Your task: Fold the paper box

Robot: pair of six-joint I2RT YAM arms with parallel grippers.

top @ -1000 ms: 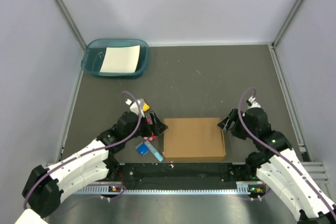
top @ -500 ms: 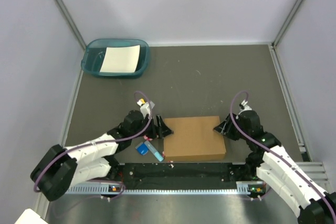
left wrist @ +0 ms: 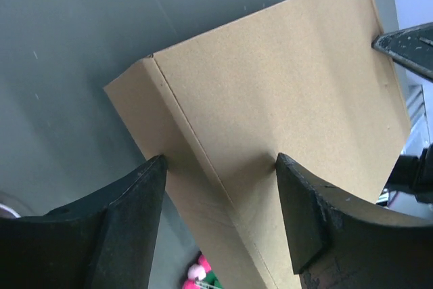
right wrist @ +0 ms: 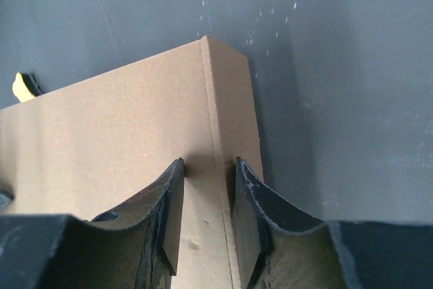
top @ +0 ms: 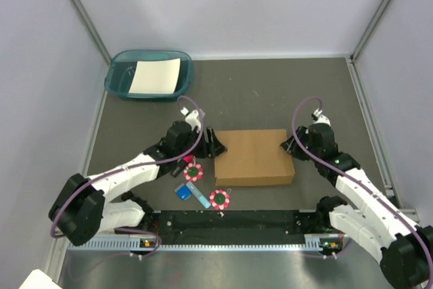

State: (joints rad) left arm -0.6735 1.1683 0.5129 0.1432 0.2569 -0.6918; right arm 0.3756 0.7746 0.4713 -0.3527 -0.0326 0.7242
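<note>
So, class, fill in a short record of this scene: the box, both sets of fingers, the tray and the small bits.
paper box: brown cardboard, mid-table
left fingers: apart, astride the box's left edge
right fingers: narrow gap, astride its right edge; grip unclear
teal tray: far left, holds a white sheet
small items: two pink-and-green discs, blue piece, near-left of the box

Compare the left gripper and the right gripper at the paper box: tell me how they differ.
The left gripper has its fingers spread wide; the right gripper has only a narrow gap between its fingers. The left gripper is at the left edge of the paper box, the right gripper at its right edge. Both straddle a folded edge of the box.
</note>
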